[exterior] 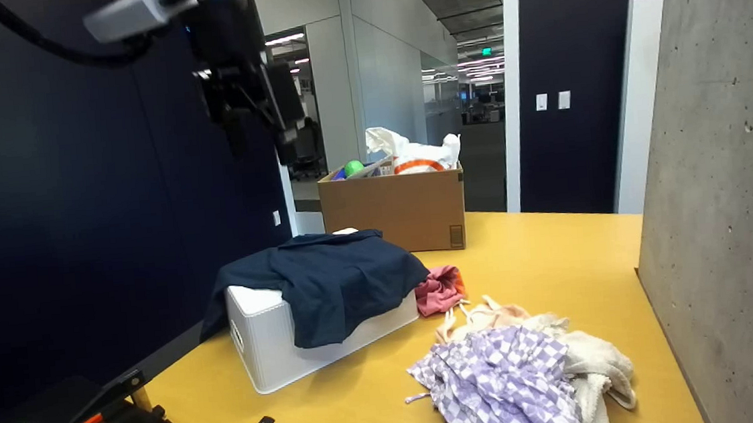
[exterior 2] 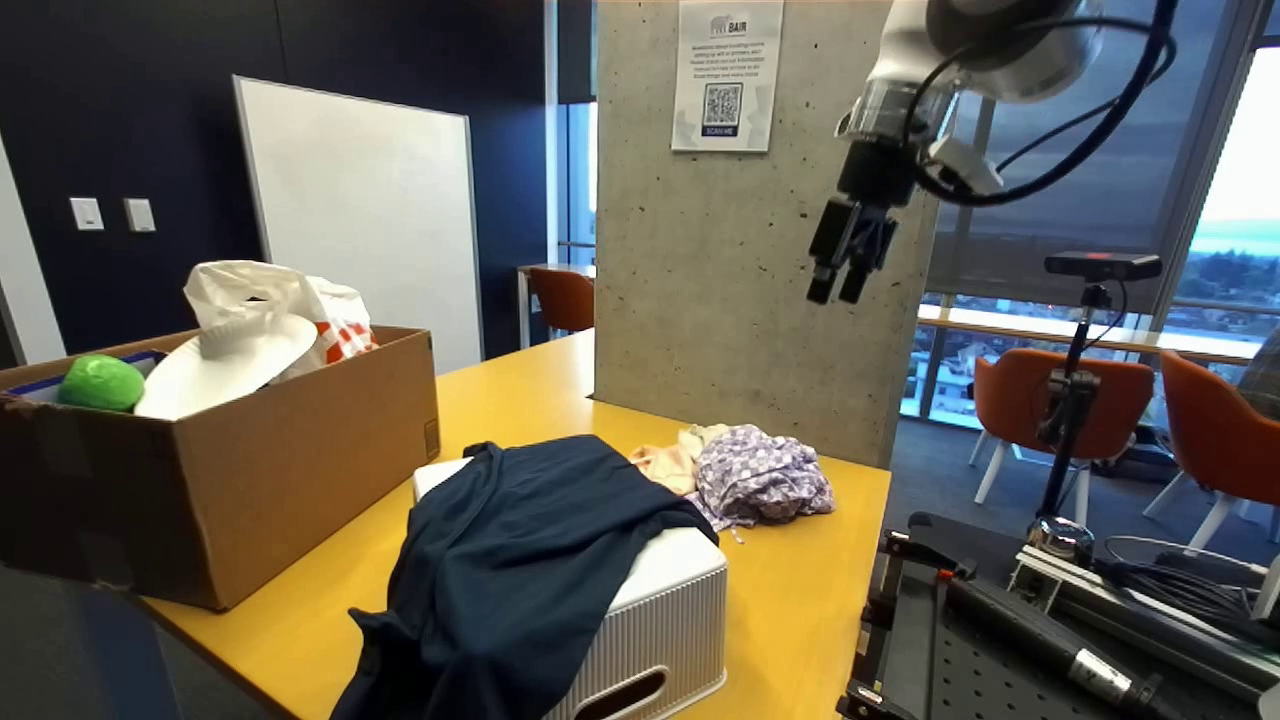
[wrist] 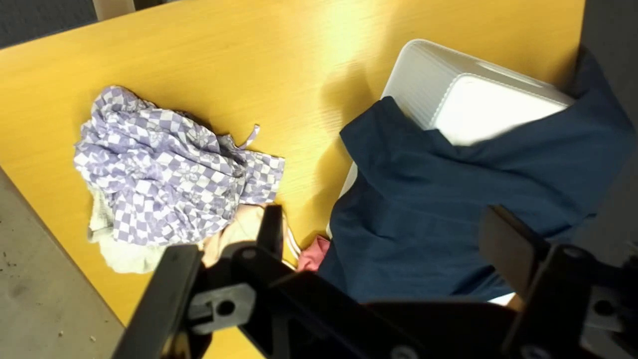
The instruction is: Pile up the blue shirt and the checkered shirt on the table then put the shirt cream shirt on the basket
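Table (exterior: 548, 252): basket and clothes are carried on it. Box (exterior: 393, 210) is parked far, behind the basket; not needed. Basket (exterior: 271, 361) is set left of middle in an exterior view; a flat closed face is turned up, so probably upside down. Blue shirt (exterior: 331, 279) is draped over its top, hung down the near side and past the left end; not piled yet. Check shirt (exterior: 504, 383) is bunched at near right, well apart from the blue one. Cream shirt (exterior: 600, 358) is partly covered by it, showing on its right. A peach cloth (wrist: 248, 222) is also partly tucked under, on the far side. Gripper (exterior 2: 837, 287) is held high above it all, jaws spread wide, nothing gripped or touched. Pink cloth (exterior: 440, 292) is bunched between basket and peach cloth.

Step in hand, by judgement: piling, blue shirt first; cream shirt not started. Next move: gripper to be brought over the basket, a raised fold pinched, the shirt lifted until its hanging ends are clear, then carried right and laid on the check shirt. A sideways pull too early could drag the basket. Cream shirt will likely have to be drawn out from under afterwards.
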Available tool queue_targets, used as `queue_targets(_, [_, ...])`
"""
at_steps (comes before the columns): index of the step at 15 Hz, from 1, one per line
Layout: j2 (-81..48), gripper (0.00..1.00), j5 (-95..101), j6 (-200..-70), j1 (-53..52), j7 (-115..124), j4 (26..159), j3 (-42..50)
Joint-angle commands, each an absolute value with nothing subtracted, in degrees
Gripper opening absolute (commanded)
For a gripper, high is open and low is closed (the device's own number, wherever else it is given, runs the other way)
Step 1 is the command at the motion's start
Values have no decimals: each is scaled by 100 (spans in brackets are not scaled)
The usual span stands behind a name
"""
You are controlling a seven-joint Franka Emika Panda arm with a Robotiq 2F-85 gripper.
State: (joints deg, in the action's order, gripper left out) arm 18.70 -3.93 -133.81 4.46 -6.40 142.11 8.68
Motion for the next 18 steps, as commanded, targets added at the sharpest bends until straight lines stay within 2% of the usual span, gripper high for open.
queue_targets(1, [821,100,-682,-14493,416,-1035,14328,1034])
queue_targets(8, [-1022,100,-1319,-16754,417,-1530,14133,469])
queue_targets(14, [-1997,100,-1504,-17397,451,-1661,13444,-271])
queue_targets(18, [-2507,100,-1227,-17356,761,-1404,12806,-857])
